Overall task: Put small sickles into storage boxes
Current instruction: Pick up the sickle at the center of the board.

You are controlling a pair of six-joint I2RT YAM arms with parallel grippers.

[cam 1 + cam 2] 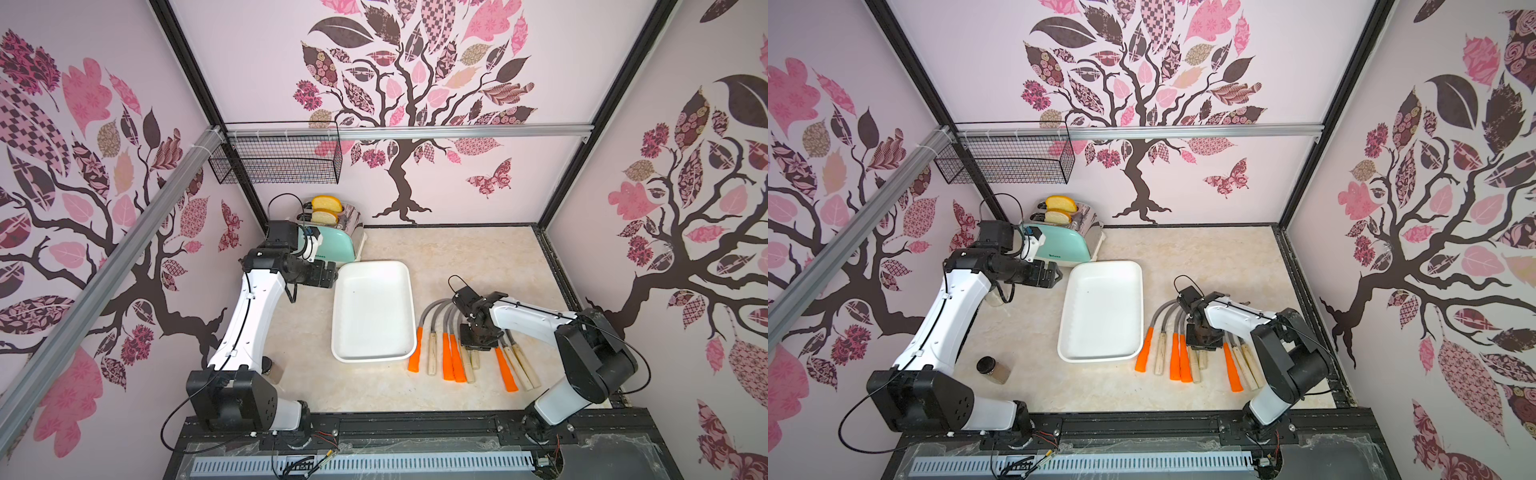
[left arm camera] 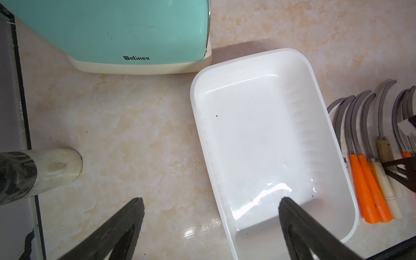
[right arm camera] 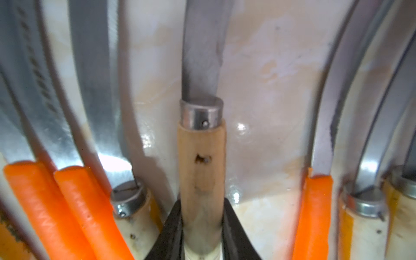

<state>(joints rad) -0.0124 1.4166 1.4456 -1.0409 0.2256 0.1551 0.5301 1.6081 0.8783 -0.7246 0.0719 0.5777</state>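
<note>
Several small sickles (image 1: pixel 446 357) (image 1: pixel 1174 357) with curved grey blades lie in a row on the table, just right of the storage box. Some handles are orange, some pale wood. The storage box is an empty white tray (image 1: pixel 374 316) (image 1: pixel 1100 311) (image 2: pixel 258 135). My right gripper (image 1: pixel 473 347) (image 1: pixel 1200 345) (image 3: pixel 202 222) points down into the middle of the row. It is shut on the wooden handle of one sickle (image 3: pixel 201 162), which sits among its neighbours. My left gripper (image 1: pixel 332 276) (image 1: pixel 1057 274) (image 2: pixel 211 202) hangs open and empty by the tray's far left corner.
A mint toaster (image 1: pixel 332 241) (image 2: pixel 112 33) with two bread slices stands behind the tray at the back left. A black wire basket (image 1: pixel 282 160) hangs on the back rail. A small brown jar (image 1: pixel 994 370) stands near the left arm's base. A pale bottle (image 2: pixel 51 168) stands left of the tray.
</note>
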